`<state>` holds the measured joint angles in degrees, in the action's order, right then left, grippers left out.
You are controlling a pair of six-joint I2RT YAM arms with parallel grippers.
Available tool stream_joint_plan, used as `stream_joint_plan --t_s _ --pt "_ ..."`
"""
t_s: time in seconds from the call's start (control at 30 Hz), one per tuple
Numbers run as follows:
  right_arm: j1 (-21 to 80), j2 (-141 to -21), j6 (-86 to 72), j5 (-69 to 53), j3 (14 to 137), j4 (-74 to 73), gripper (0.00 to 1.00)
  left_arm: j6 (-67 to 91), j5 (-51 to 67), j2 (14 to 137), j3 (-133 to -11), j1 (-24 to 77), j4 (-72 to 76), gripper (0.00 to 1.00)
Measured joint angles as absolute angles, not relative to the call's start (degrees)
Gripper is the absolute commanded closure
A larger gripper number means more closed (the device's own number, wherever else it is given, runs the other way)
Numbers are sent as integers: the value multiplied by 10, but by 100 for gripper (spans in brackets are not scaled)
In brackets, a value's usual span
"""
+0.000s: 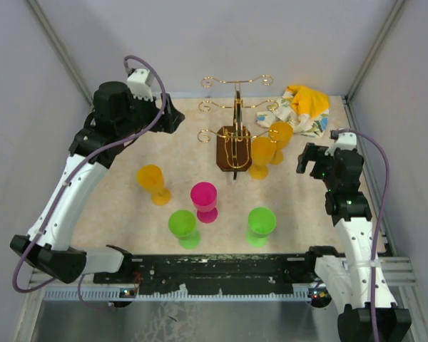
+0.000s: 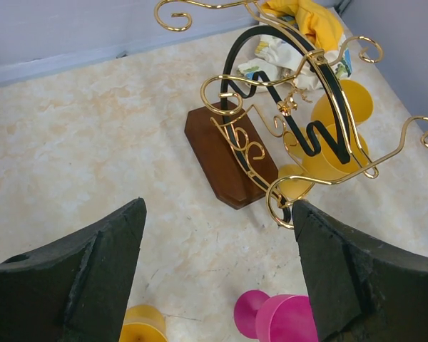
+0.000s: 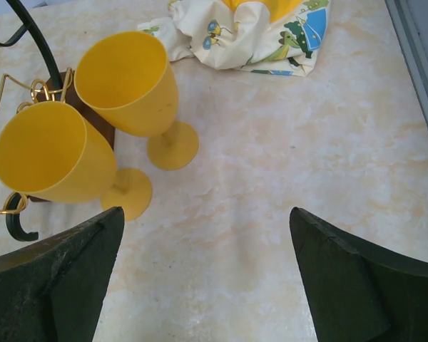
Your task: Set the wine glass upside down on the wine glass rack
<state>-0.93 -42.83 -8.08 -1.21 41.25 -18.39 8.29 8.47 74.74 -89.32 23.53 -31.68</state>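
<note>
Arm bases sit on a black rail (image 1: 214,267) at the near table edge, well short of the wine glass rack (image 1: 237,135).

- Two green glasses (image 1: 182,225) stand nearest, in front of the rack, one to its near left and the other to its near right. Smooth, opaque plastic look.
- Pink glass (image 1: 204,199) stands between the green pair and the rack. Same stemmed shape with a round foot.
- Orange glass (image 1: 152,181) stands left of the rack and well apart from it.
- Table top (image 1: 114,199) is beige with a marbled pattern and a matte finish.
- Right gripper (image 3: 207,214) hovers right of the rack with its jaws spread wide and nothing between them. Dark, rough-textured pads.
- Two yellow glasses (image 3: 125,82) stand upright just beside the rack's right side, mouths up and feet on the table. The nearer one is close against the base.
- The rack is thin gold wire with curled hook ends. A black arched bar rises from its dark brown, bevelled wooden base (image 2: 225,153).
- Left gripper (image 2: 217,214) hangs to the rack's left, pointed at it. Jaws are wide apart and hold nothing.
- Crumpled printed cloth (image 1: 303,108), white and yellow, lies beyond the rack to its right.
</note>
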Motion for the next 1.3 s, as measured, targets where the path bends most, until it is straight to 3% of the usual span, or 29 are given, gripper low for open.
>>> stream_joint_plan --t_s 0.37,0.7,0.8,1.0,1.3 --pt "-9 -428 -81 -8 413 -185 1 59 42 748 -889 235 -339 11" --pt "-9 -437 -82 4 413 -198 1 31 15 699 -818 235 -509 10" --pt "-9 -445 -82 4 413 -203 1 31 16 687 -801 235 -544 14" --pt "-9 -443 -82 8 413 -207 1 34 36 684 -748 236 -567 32" --pt "-9 -439 -82 10 413 -207 1 32 53 719 -717 238 -557 42"
